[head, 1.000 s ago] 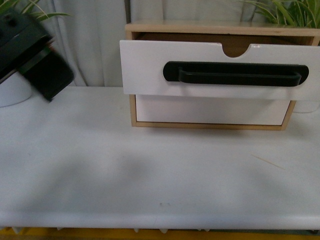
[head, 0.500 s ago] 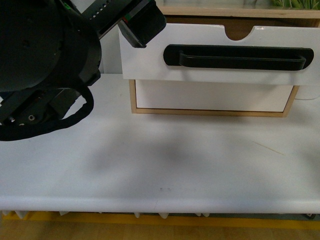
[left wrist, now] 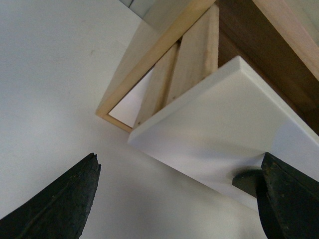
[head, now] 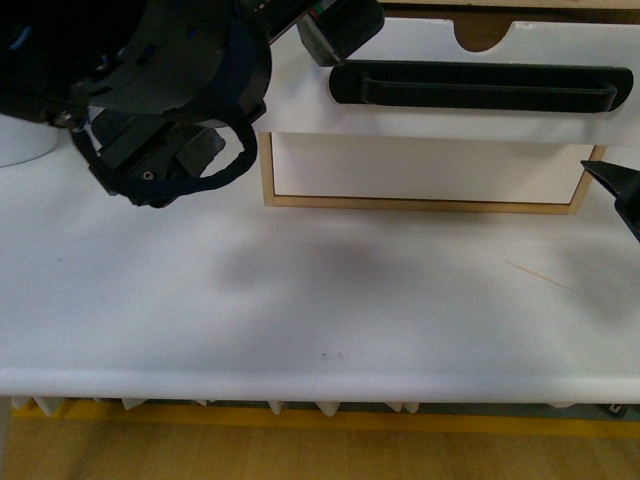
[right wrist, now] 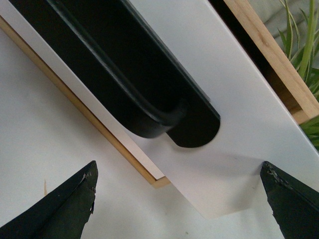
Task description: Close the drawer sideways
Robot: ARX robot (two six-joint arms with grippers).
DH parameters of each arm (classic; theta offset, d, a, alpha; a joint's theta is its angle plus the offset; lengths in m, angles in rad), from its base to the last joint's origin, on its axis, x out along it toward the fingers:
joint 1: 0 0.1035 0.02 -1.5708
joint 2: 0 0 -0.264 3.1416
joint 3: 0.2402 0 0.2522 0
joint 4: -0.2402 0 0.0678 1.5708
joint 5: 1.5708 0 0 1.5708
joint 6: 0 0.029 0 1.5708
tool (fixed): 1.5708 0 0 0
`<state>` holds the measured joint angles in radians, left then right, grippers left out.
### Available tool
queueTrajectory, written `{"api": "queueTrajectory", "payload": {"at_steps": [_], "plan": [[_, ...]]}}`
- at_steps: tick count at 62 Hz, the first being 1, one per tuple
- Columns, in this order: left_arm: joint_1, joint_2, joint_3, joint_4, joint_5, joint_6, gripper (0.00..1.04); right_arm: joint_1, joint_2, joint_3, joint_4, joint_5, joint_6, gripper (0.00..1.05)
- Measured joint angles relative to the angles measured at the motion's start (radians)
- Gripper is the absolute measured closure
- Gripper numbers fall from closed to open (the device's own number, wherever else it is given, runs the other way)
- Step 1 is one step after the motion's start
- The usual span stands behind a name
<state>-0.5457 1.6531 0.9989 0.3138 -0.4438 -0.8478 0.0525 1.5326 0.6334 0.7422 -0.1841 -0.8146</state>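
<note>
The drawer [head: 300, 90] is the upper one of a light-wood box [head: 266, 185]. Its glossy white front has a long black bar handle [head: 470, 85] and a semicircular notch [head: 485, 35], and it stands pulled out from the box. My left gripper [left wrist: 179, 162] is open, just in front of the drawer front's [left wrist: 224, 114] left end, with one finger [head: 340, 30] by the handle's left end. My right gripper [right wrist: 178, 169] is open in front of the drawer's right lower corner [right wrist: 219, 189], below the handle's end [right wrist: 189, 124]. Only its tip [head: 615, 190] shows in the front view.
A plain white drawer without a handle [head: 420, 170] sits below in the same box. The box stands at the back of a white table [head: 300, 300]. My left arm [head: 150, 90] fills the upper left. A white pot [head: 20, 140] stands far left; plant leaves [right wrist: 304, 45] behind the box.
My left arm has swung in from the far left to the drawer's left end. My right gripper's tip has come into view at the right edge. The drawer sits higher in the picture.
</note>
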Motion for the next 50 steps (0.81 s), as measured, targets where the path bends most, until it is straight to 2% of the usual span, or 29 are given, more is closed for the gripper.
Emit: {"api": "queueTrajectory", "payload": {"at_steps": [29, 50], "plan": [[0.048, 0.208, 0.261, -0.033, 0.071, 0.047, 0.06, 0.009, 0.250, 0.277, -0.017, 0.030, 0.007, 0.09], [0.066, 0.291, 0.386, -0.080, 0.080, 0.053, 0.06, 0.010, 0.328, 0.368, -0.042, 0.057, 0.019, 0.09]]}}
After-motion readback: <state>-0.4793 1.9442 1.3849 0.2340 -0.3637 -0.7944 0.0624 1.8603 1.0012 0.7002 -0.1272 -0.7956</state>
